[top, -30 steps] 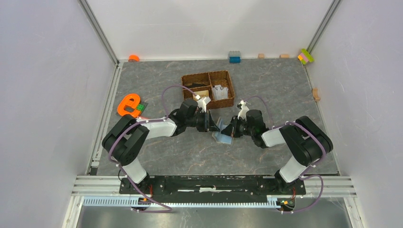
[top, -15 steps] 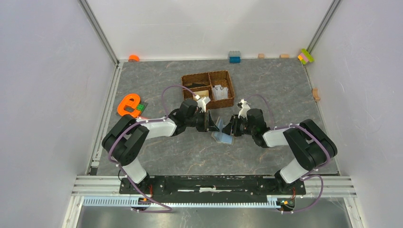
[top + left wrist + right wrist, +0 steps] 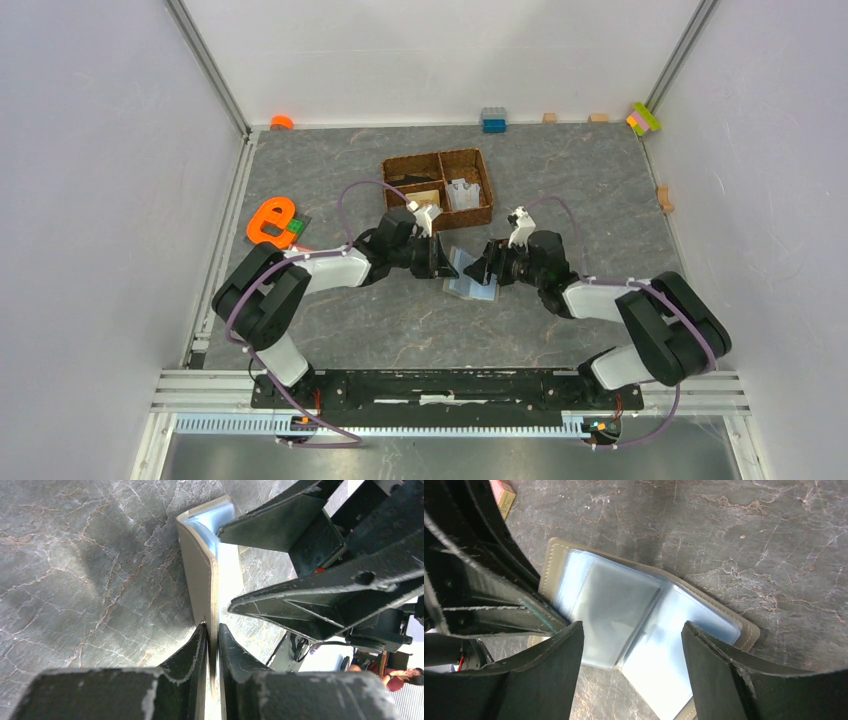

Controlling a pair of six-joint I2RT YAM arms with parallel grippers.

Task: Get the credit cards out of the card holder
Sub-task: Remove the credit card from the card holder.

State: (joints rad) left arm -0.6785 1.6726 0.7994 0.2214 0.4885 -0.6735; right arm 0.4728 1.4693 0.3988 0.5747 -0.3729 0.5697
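Observation:
The card holder [image 3: 472, 288] lies open on the table between my two grippers, its light-blue inside faces [image 3: 644, 615] turned up. One grey-olive cover [image 3: 200, 575] stands upright, edge-on, and my left gripper [image 3: 212, 630] is shut on its upper edge. My right gripper [image 3: 631, 626] hovers just above the open inside faces. It is open, with nothing between its fingers [image 3: 554, 670]. A greyish rectangular leaf [image 3: 616, 607] shows under the clear sleeve. I cannot tell whether it is one of the credit cards. In the top view the left gripper [image 3: 445, 262] and the right gripper [image 3: 482, 270] almost meet.
A brown woven divided basket [image 3: 437, 158] sits just behind the grippers. A small orange-tan piece [image 3: 503, 496] lies beyond the left gripper. An orange letter shape [image 3: 270, 222] lies at the left. A blue block [image 3: 493, 119] and small toys line the back wall.
My right gripper has opened wide over the card holder, and its arm has shifted to the right. The left gripper keeps its hold on the upright cover.

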